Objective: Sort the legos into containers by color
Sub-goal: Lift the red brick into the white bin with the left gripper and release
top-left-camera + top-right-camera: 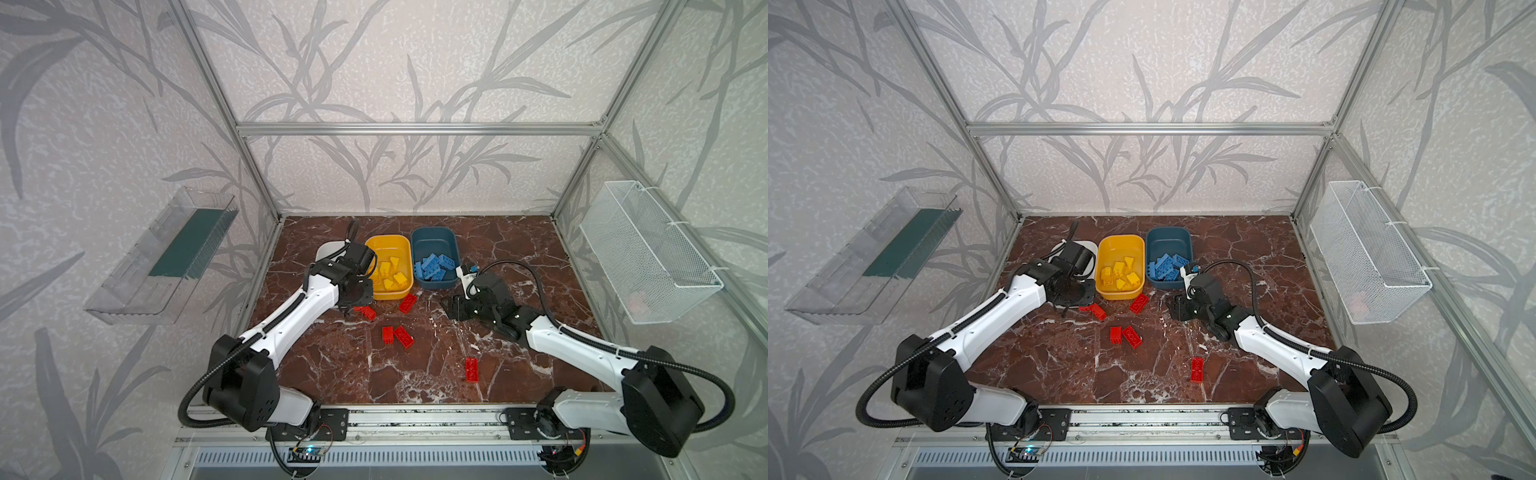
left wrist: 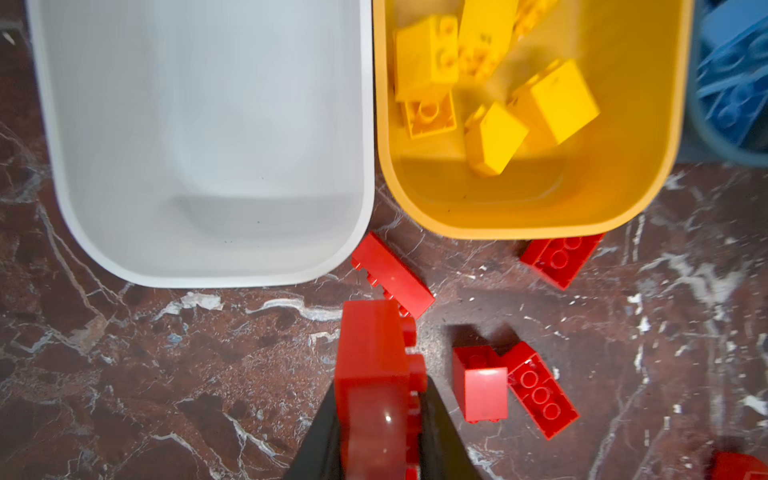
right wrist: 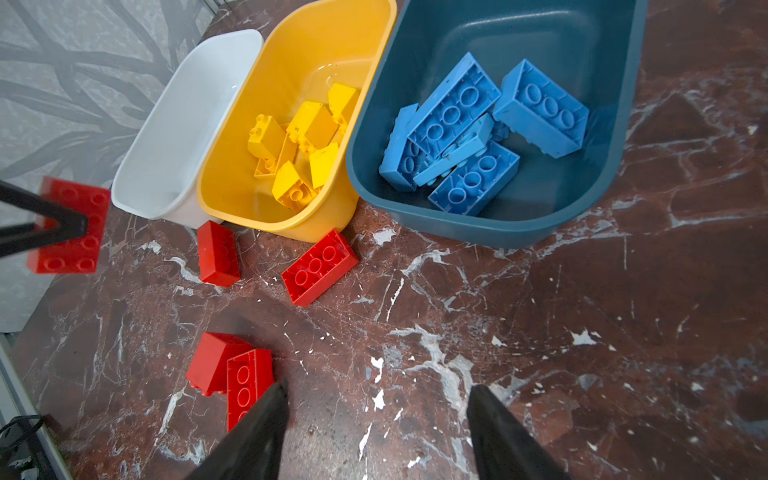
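In both top views the left arm (image 1: 291,316) hides most of the white tub (image 1: 326,251) beside the yellow tub (image 1: 388,237); the left wrist view crops the teal tub (image 2: 715,145).

Whole setup sits in a little booth: pale grey wallpaper (image 1: 374,62) with big darker leaf-and-stem prints on every side, held by a bare aluminium frame (image 1: 415,129) with a crossbar along the back at 12 o'clock. The floor is a glossy reddish-brown marble slab (image 1: 353,374), white veins all over. A clear plastic tray (image 1: 137,282) with a dark green strip inside hangs at 9 o'clock, a white wire mesh basket (image 1: 648,257) at 3 o'clock. A metal rail (image 1: 424,424) runs along 6 o'clock. Light's soft and even.
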Action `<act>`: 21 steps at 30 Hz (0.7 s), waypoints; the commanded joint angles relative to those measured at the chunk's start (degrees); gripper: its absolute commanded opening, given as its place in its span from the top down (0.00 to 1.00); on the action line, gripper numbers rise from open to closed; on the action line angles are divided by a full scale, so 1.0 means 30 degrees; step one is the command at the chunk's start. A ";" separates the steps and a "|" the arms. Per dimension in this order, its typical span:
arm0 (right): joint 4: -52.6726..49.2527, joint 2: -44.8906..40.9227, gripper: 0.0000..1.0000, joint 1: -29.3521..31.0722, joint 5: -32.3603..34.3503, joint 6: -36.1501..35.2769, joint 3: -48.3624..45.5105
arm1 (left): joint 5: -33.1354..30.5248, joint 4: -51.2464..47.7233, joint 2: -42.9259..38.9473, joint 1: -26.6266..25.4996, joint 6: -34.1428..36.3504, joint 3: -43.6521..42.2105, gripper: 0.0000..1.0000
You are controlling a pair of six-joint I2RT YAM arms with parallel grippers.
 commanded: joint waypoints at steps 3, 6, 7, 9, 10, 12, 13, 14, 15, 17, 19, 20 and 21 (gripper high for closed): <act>0.0973 0.0244 0.31 0.0275 -0.0262 -0.0370 -0.0352 | 0.0107 0.0090 0.0698 0.1582 0.0471 0.1583 0.80; 0.1097 0.0457 0.31 0.0288 -0.0221 -0.0402 -0.0394 | 0.0263 0.0312 0.1909 0.2724 0.0771 0.2497 0.80; 0.1147 0.0531 0.31 0.0325 -0.0218 -0.0427 -0.0389 | 0.0346 0.0330 0.2280 0.3104 0.0800 0.2752 0.80; 0.1185 0.0664 0.31 0.0331 -0.0232 -0.0429 -0.0369 | 0.0465 0.0639 0.3174 0.3870 0.0805 0.3116 0.80; 0.1194 0.0718 0.31 0.0308 -0.0246 -0.0429 -0.0386 | 0.0462 0.0702 0.3557 0.4147 0.0773 0.3251 0.80; 0.1269 0.0742 0.31 0.0354 -0.0280 -0.0429 -0.0374 | 0.0742 0.0758 0.4360 0.4741 0.0655 0.3669 0.80; 0.1271 0.0784 0.31 0.0362 -0.0276 -0.0429 -0.0393 | 0.0915 0.0829 0.4663 0.4949 0.0575 0.3776 0.80; 0.1275 0.0786 0.31 0.0381 -0.0276 -0.0429 -0.0396 | 0.1040 0.0923 0.4986 0.5123 0.0510 0.3891 0.80; 0.1275 0.0786 0.31 0.0372 -0.0277 -0.0429 -0.0385 | 0.1189 0.1046 0.5282 0.5276 0.0490 0.4010 0.80; 0.1275 0.0786 0.31 0.0371 -0.0262 -0.0458 -0.0391 | 0.1443 0.1124 0.5789 0.5497 0.0397 0.4282 0.80; 0.1304 0.0785 0.31 0.0411 -0.0218 -0.0453 -0.0378 | 0.1572 0.1098 0.6299 0.5638 0.0339 0.4522 0.80; 0.1331 0.0811 0.31 0.0390 -0.0218 -0.0482 -0.0372 | 0.1649 0.1078 0.6511 0.5653 0.0339 0.4642 0.80; 0.1331 0.0858 0.31 0.0402 -0.0260 -0.0466 -0.0380 | 0.1639 0.1037 0.6701 0.5687 0.0351 0.4737 0.80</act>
